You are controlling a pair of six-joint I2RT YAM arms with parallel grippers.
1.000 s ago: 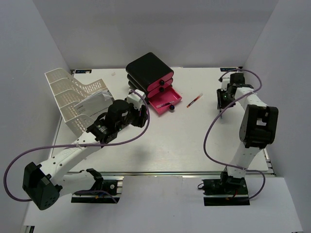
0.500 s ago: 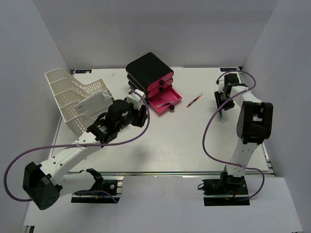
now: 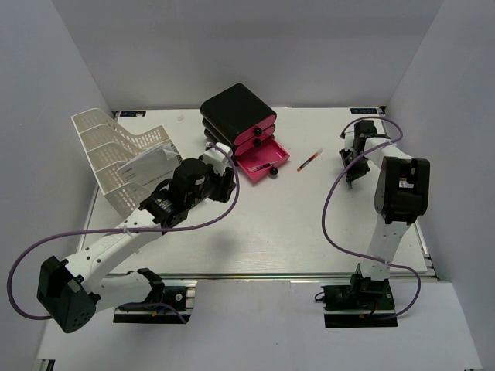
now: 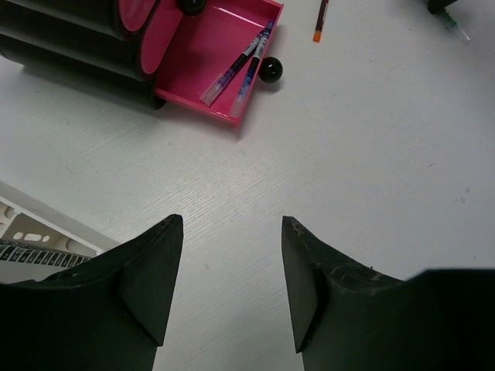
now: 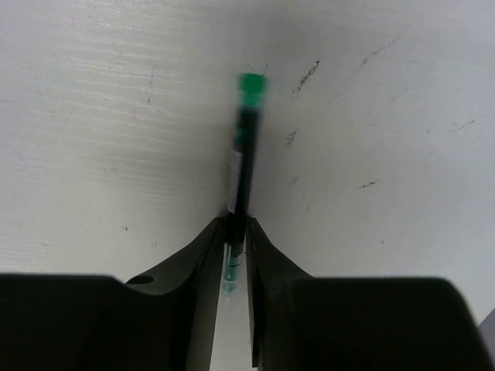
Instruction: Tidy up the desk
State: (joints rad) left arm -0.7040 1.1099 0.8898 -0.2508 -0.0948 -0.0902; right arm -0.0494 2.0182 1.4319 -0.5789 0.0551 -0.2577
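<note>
Pen (image 5: 246, 147), green-capped: my right gripper (image 5: 237, 226) has just pinched shut on it, so filing in the pink drawer (image 4: 209, 54) looks next; left gripper (image 4: 232, 232) open, empty.

Pens: we count four, one green-capped pen (image 5: 244, 158) between the right fingers (image 5: 203, 267), two blue pens (image 4: 232, 68) ahead of the left fingers (image 4: 151, 270), one orange-tipped pen (image 4: 321, 14) beyond those.
Drawer units (image 3: 236, 108): we count one.
Paper trays (image 3: 104, 147): we count one.

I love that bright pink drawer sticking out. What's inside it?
Two pens lie side by side in the open pink drawer, near its black knob. Its rear, under the black unit, and the shut drawers above are hidden.
</note>
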